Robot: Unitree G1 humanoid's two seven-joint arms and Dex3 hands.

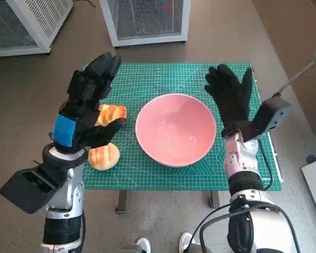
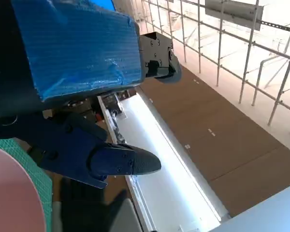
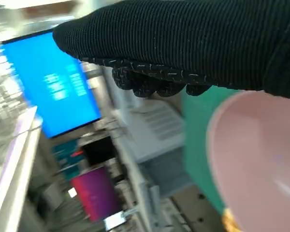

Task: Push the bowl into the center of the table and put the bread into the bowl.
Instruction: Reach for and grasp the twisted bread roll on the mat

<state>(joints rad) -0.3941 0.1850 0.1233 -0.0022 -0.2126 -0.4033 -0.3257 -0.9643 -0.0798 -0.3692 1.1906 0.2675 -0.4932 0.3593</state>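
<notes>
The counter (image 1: 147, 176), under a green cutting mat (image 1: 163, 79), carries the pink bowl (image 1: 175, 129) about at its middle; it looks rigid and smooth, likely to slide if nudged low at the rim. Two bread rolls (image 1: 104, 156) lie left of the bowl, probably soft and light, best cupped from the sides. The left hand (image 1: 88, 103) hovers above them, released; the right hand (image 1: 230, 97), also released, is beside the bowl's right rim. White cabinets (image 1: 147, 21) stand well apart.
</notes>
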